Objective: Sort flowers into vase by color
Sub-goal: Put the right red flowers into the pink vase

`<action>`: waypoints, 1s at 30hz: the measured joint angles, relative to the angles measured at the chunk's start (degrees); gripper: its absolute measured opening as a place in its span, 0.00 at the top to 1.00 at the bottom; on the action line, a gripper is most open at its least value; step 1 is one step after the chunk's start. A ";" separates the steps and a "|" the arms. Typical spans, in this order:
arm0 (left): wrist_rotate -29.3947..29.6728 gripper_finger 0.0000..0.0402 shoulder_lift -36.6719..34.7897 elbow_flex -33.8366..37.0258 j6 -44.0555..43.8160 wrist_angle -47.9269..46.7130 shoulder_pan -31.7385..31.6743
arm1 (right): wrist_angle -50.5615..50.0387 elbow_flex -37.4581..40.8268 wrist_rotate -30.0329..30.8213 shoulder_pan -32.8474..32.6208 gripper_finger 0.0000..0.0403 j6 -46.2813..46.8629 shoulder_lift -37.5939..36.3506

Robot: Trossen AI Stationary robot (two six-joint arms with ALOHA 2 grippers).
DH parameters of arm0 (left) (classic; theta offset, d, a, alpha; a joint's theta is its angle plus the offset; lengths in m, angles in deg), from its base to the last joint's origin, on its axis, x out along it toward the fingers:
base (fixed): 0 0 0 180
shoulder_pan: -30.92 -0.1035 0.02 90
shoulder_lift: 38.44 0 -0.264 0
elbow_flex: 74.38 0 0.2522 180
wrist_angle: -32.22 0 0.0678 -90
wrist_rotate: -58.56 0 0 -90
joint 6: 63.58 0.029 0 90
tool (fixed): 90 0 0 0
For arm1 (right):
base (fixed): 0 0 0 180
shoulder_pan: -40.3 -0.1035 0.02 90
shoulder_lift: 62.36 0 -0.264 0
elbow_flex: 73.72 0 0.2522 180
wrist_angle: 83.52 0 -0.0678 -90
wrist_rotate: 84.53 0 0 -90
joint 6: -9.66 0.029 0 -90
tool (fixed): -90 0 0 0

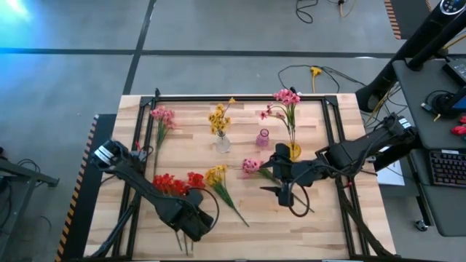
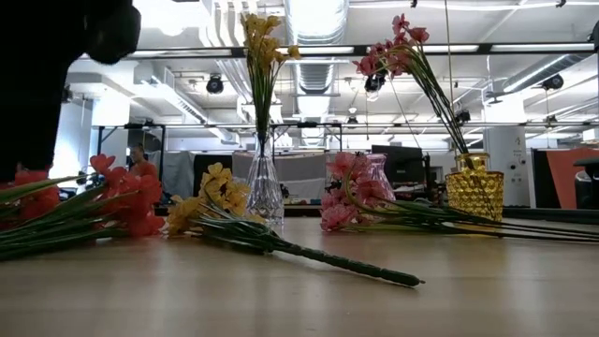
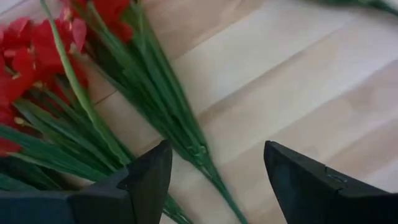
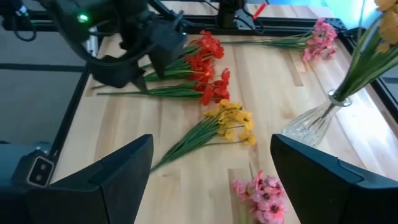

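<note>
Left pincer (image 3: 214, 180) hangs open over the red flowers' (image 1: 175, 182) stems on the tabletop (image 1: 328, 225); a clean pick likely means straddling one stem. Beyond, the right pincer (image 1: 280, 191), also open, hovers near a pink sprig (image 1: 252, 166).

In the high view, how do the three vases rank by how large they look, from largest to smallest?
1. The clear glass vase with yellow flowers looks largest.
2. The amber vase and the pink vase look about alike; a stem and the right arm partly cover the amber one, so I leave them unranked.
</note>
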 joint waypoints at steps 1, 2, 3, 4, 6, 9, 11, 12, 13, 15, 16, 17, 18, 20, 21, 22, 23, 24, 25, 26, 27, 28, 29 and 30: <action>-0.03 0.41 0.16 0.36 -0.38 0.11 0.01 | -0.04 0.00 -0.02 -0.32 0.22 0.00 0.00; -0.03 0.41 0.26 0.86 -0.90 0.07 0.01 | -0.06 0.00 0.00 -0.60 0.22 -0.01 0.00; -0.05 0.41 0.33 1.44 -1.36 0.10 0.06 | -0.08 0.00 0.00 -0.85 0.22 -0.02 0.00; -0.05 0.41 0.37 2.10 -1.71 0.32 0.06 | -0.08 0.00 0.00 -1.15 0.22 0.00 0.00; -0.05 0.41 0.39 3.50 -2.45 0.93 0.06 | -0.08 0.00 0.00 -1.43 0.22 -0.02 0.00; -0.05 0.42 0.43 5.05 -2.81 2.01 0.04 | -0.08 0.00 0.00 -1.56 0.21 -0.02 0.00; -0.04 0.44 0.60 6.15 -2.84 3.68 0.03 | -0.06 0.00 0.02 -1.54 0.21 -0.01 0.00; -0.05 0.45 0.75 6.65 -2.82 4.74 0.03 | -0.05 0.00 0.04 -1.54 0.21 -0.02 0.00; -0.05 0.45 0.95 7.03 -2.84 5.63 0.03 | -0.04 0.00 0.03 -1.53 0.22 -0.02 0.00; -0.04 0.47 1.57 7.38 -2.84 7.32 0.03 | 0.01 0.00 0.05 -1.52 0.22 -0.02 0.00; -0.05 0.48 2.00 7.38 -2.84 7.95 0.03 | 0.05 0.00 0.04 -1.52 0.22 -0.02 0.00; -0.05 0.48 2.35 7.38 -2.84 8.24 0.03 | 0.11 0.00 0.04 -1.52 0.22 -0.02 0.00; -0.04 0.48 2.76 7.38 -2.84 8.29 0.03 | 0.27 0.00 0.04 -1.52 0.22 -0.02 0.00; 0.00 0.48 3.41 7.38 -2.84 8.24 0.03 | 0.61 0.00 0.07 -1.52 0.21 -0.02 0.00; 0.04 0.48 3.68 7.33 -2.84 8.27 0.06 | 0.59 0.00 0.06 -1.52 0.21 -0.02 -0.02; 0.04 0.48 3.96 7.27 -2.84 8.20 0.06 | 0.56 -0.01 0.07 -1.52 0.21 -0.03 -0.02; 0.07 0.48 4.24 7.21 -2.84 8.18 0.07 | 0.53 -0.09 0.07 -1.52 0.21 -0.07 -0.02; 0.10 0.48 4.38 7.18 -2.84 8.18 0.08 | 0.55 -0.20 0.07 -1.52 0.21 -0.14 -0.02; 0.10 0.49 4.47 7.19 -2.84 8.18 0.08 | 0.55 -0.37 0.07 -1.52 0.22 -0.22 -0.02; 0.12 0.49 4.47 7.20 -2.84 8.18 0.08 | 0.53 -0.58 0.09 -1.52 0.22 -0.22 -0.02; 0.16 0.50 4.42 7.20 -2.84 8.18 0.08 | 0.51 -0.81 0.09 -1.52 0.22 -0.24 -0.02; 0.22 0.51 4.34 7.23 -2.83 8.15 0.08 | 0.51 -0.97 0.09 -1.52 0.23 -0.24 -0.02; 0.34 0.53 4.26 7.27 -2.86 8.09 0.08 | 0.51 -1.13 0.09 -1.52 0.23 -0.36 -0.02; 0.39 0.56 4.22 7.30 -2.96 8.02 0.08 | 0.51 -1.24 0.09 -1.52 0.23 -0.61 -0.02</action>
